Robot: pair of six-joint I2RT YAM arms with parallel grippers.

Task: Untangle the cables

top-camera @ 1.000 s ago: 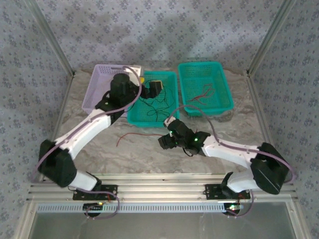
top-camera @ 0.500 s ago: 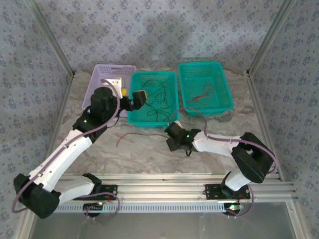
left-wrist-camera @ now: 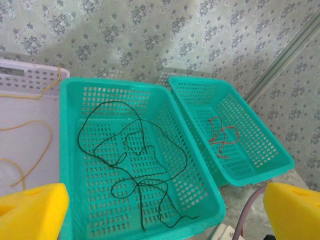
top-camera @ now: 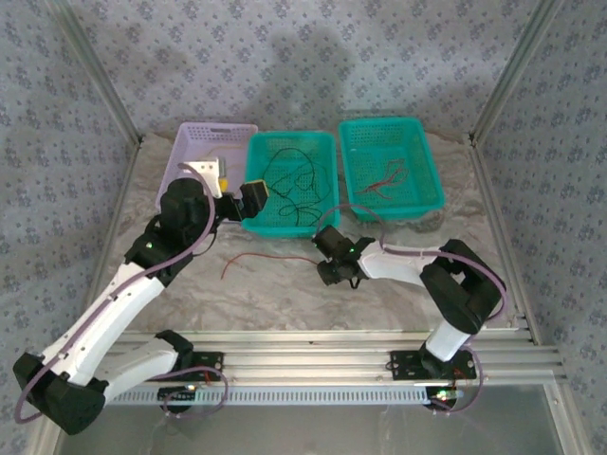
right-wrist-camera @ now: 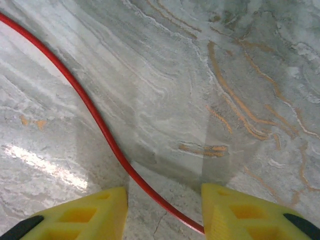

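Left tool [top-camera: 254, 193] drawn back, right tool [right-wrist-camera: 165, 212] straddling red cable [right-wrist-camera: 100, 127]

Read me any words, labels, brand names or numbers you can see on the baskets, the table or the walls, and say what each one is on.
None: there is no readable text in any view.
The purple basket, the middle green basket and the right green basket are plain plastic with no labels.
The table shows only marble veining, and the wallpaper only a floral pattern.
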